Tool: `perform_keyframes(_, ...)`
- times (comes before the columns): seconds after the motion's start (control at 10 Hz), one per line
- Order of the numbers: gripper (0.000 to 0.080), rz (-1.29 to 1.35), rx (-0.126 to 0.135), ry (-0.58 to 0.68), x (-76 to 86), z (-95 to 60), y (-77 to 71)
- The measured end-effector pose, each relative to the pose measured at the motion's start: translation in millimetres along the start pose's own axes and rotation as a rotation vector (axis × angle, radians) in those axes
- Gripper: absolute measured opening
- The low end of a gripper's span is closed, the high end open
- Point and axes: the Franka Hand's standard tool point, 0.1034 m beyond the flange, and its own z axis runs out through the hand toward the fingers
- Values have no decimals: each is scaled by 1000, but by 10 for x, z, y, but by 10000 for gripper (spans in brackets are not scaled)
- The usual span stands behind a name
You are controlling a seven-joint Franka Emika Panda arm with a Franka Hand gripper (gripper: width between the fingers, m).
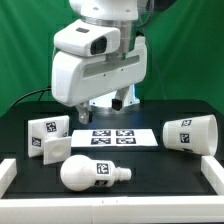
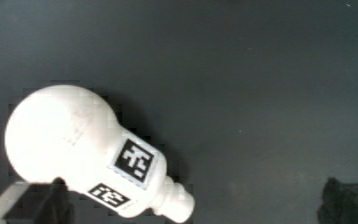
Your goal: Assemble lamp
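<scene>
The white bulb (image 1: 95,174) lies on its side on the black table near the front, with its narrow neck toward the exterior view's right. The boxy lamp base (image 1: 50,137) stands at the left. The tapered shade (image 1: 190,133) lies on its side at the right. My gripper (image 1: 103,106) hangs open and empty above the table, behind the bulb. In the wrist view the bulb (image 2: 87,140) fills one lower corner and its tagged neck reaches down beside one dark fingertip (image 2: 43,200). The other fingertip (image 2: 354,195) is far off. My gripper (image 2: 197,200) holds nothing.
The marker board (image 1: 113,137) lies flat between the base and the shade, under the arm. A white raised rim (image 1: 100,208) runs along the table's front and sides. A black cable trails at the back left.
</scene>
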Motion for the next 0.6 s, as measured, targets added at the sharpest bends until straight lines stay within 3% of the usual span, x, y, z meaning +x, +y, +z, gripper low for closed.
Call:
perform_keyframes(0.3, 700, 8, 2, -1, -44, 18, 27)
perform_keyframes(0.5, 700, 119, 3, 8, -452, 127, 232)
perform_keyframes(0.6, 700, 167, 30, 11, -670, 213, 345)
